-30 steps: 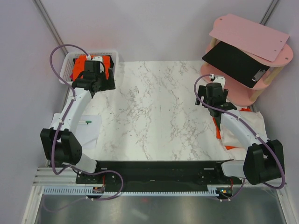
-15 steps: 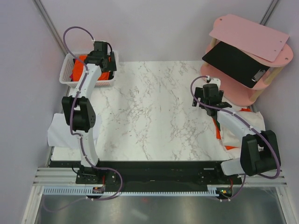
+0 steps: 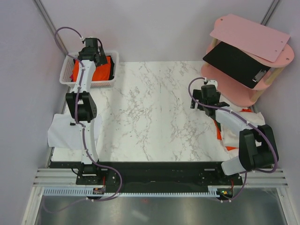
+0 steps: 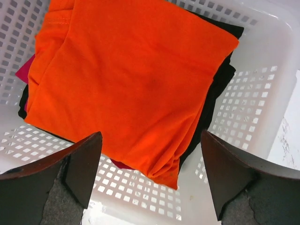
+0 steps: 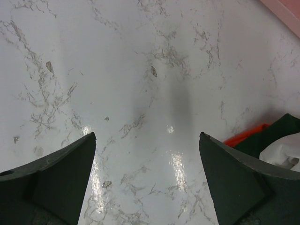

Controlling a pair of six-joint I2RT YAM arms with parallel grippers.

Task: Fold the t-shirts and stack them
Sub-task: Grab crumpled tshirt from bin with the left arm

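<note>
Bright, even light from overhead. Glare spots sit on the marble table (image 5: 117,70) at lower centre of the right wrist view, a soft shadow above them.

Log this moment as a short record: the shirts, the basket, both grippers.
basket: white, at the far left corner of the table, holds the shirts
top shirt: orange t-shirt, lying on a black t-shirt; a crimson t-shirt shows at the edge beneath
left gripper: open, above the orange t-shirt, holding nothing
right gripper: open, over bare marble table, holding nothing
</note>
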